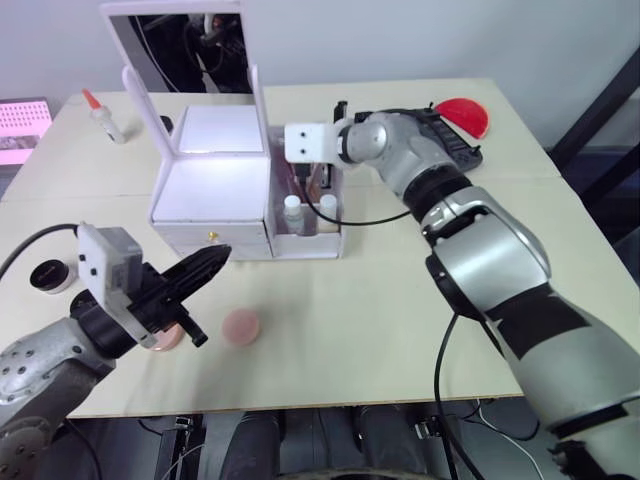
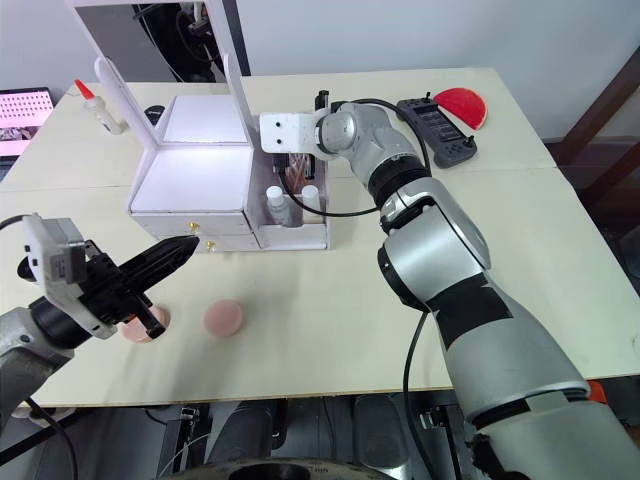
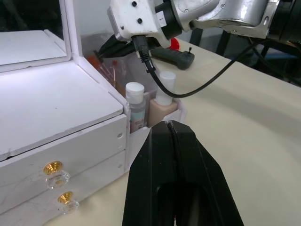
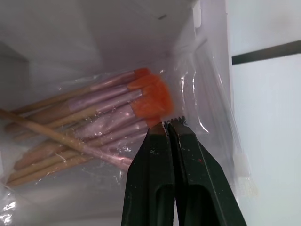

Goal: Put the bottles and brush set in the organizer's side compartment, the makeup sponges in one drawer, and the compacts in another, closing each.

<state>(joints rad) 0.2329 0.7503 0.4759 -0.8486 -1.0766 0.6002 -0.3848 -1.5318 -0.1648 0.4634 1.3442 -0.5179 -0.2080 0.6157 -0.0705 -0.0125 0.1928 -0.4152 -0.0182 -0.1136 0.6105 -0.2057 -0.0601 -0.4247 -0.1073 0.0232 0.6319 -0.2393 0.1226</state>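
The white organizer (image 1: pixel 215 190) stands at mid table, both drawers (image 3: pixel 56 155) closed. Two white-capped bottles (image 1: pixel 292 214) (image 1: pixel 327 212) stand in its side compartment (image 1: pixel 310 245). Behind them, my right gripper (image 4: pixel 168 125) reaches into the compartment, shut on the clear bag of the brush set (image 4: pixel 103 117). My left gripper (image 1: pixel 215 258) hovers shut and empty over the front left of the table. One pink makeup sponge (image 1: pixel 241 326) lies to its right. Another sponge (image 1: pixel 165 337) is partly hidden under it. A black round compact (image 1: pixel 48 274) sits near the left edge.
The organizer's mirror (image 1: pixel 180 45) stands upright at the back. A small red-capped bottle (image 1: pixel 103 118) stands at the back left. A black controller (image 1: pixel 445 140) and a red half-round object (image 1: pixel 463 115) sit at the back right. A cable (image 1: pixel 380 215) hangs from my right wrist.
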